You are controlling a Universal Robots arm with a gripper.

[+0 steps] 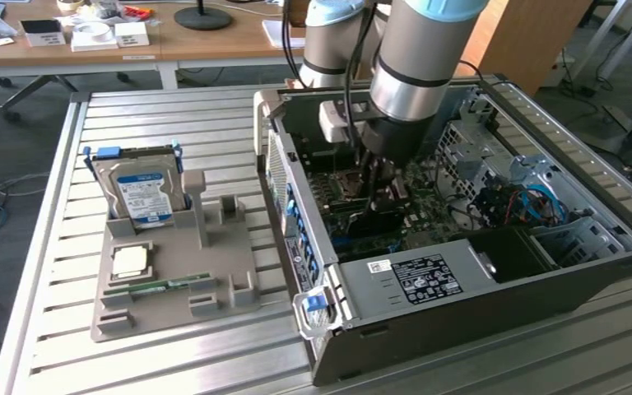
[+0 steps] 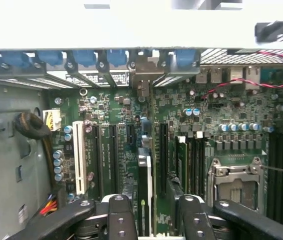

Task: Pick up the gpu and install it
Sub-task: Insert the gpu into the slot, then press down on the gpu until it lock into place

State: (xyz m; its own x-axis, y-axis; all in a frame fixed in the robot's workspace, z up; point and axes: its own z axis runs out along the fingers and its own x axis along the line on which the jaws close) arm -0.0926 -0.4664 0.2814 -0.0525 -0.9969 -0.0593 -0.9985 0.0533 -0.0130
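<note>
Inside the open computer case (image 1: 579, 271), the gripper (image 1: 388, 193) hangs low over the motherboard (image 2: 221, 107). Its jaws stand apart, one on each side of the gpu (image 2: 144, 197), not clamping it. The gpu stands on edge in a slot at the motherboard's middle, at 6 o'clock from the rear slot brackets (image 2: 101, 59).

The arm (image 1: 404, 74) reaches down into the open computer case (image 1: 459, 271), over the motherboard.

a grey fixture tray (image 1: 162, 304) lies on the slatted metal table (image 1: 53, 247). a silver hard drive (image 1: 141, 193) stands upright in it; a processor (image 1: 131, 261) and a memory stick (image 1: 169, 285) lie flat in it.
</note>
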